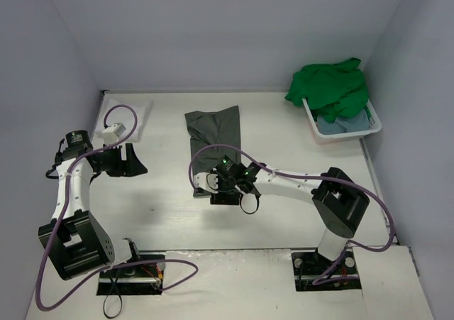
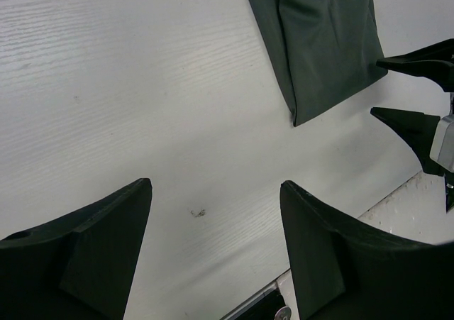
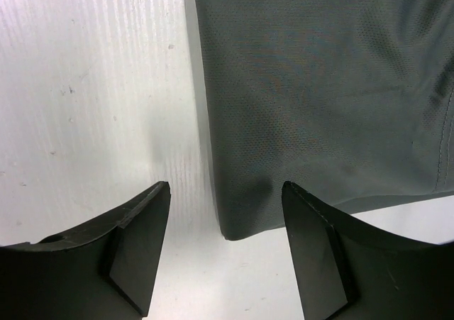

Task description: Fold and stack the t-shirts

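Top external view: the grey shirt (image 1: pixel 213 130) lies flat near the middle of the white desk (image 1: pixel 284 157), folded into a long narrow panel.
Right claw (image 1: pixel 213 190): low over the near end of the grey shirt, jaws spread apart, gripping nothing.
Right wrist view: the grey shirt (image 3: pixel 319 86) fills the upper right, and its near corner sits between the two black fingers (image 3: pixel 135 242) (I cannot tell whether a tip touches the cloth).
Left claw (image 1: pixel 133 162): well off to the left of the grey shirt, jaws apart, nothing in them.
Left wrist view: bare desk (image 2: pixel 106 86) shows between its fingers (image 2: pixel 99 249). The end of the grey shirt (image 2: pixel 326 43) shows at upper right, with the right claw's fingertips (image 2: pixel 408 121) just beside it.
Green shirt (image 1: pixel 330 86): far right of the grey shirt, heaped unfolded on the white basket (image 1: pixel 374 125) and spilling over its rim.
Light blue shirt (image 1: pixel 344 125): in that basket, under the green one.
White shirt (image 1: pixel 138 111): far left of the grey shirt, toward the back corner (pale against the desk, its shape hard to make out).
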You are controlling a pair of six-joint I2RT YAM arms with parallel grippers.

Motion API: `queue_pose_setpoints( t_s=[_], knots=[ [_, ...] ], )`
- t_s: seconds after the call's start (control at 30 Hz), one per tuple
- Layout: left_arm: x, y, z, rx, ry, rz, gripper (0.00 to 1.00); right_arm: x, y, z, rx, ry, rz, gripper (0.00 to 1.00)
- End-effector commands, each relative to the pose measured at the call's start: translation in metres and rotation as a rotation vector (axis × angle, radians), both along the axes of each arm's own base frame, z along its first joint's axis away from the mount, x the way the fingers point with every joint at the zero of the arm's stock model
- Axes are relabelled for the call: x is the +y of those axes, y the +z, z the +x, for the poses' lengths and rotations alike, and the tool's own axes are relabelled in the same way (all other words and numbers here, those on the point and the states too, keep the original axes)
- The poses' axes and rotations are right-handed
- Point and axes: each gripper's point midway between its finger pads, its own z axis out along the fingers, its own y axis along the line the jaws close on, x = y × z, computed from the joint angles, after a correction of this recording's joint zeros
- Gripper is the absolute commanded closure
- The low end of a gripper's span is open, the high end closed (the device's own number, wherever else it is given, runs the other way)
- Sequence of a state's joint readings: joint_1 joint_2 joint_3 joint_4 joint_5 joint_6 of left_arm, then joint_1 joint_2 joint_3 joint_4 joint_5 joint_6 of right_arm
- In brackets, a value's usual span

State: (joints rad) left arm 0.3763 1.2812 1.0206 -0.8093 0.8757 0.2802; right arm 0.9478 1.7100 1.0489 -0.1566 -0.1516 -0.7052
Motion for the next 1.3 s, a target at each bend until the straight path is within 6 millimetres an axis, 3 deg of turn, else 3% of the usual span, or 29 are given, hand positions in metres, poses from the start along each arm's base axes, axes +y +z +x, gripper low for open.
queue_pose_setpoints(
  t_s=[0.0, 0.27, 0.57, 0.93, 1.17, 1.27],
  knots=[
    [0.002, 0.022, 0.011, -0.083, -0.021, 0.002, 0.33, 0.010, 0.021, 0.015, -0.091, -0.003, 0.076, 0.39],
    [0.003, 0.020, 0.011, -0.075, -0.018, 0.002, 0.33, 0.019, 0.013, 0.022, -0.129, 0.009, 0.115, 0.38],
    [0.003, 0.018, 0.011, -0.067, -0.019, 0.004, 0.33, 0.023, -0.019, 0.022, -0.092, 0.045, 0.075, 0.38],
    [0.004, 0.016, 0.013, -0.055, -0.017, 0.002, 0.33, 0.022, -0.044, 0.018, -0.050, 0.080, 0.026, 0.41],
    [0.004, 0.015, 0.012, -0.052, -0.018, -0.002, 0.33, 0.018, -0.062, 0.012, 0.013, 0.092, -0.018, 0.67],
    [0.003, 0.016, 0.012, -0.054, -0.023, -0.003, 0.33, 0.018, -0.062, 0.010, 0.022, 0.095, -0.020, 0.73]
  ],
)
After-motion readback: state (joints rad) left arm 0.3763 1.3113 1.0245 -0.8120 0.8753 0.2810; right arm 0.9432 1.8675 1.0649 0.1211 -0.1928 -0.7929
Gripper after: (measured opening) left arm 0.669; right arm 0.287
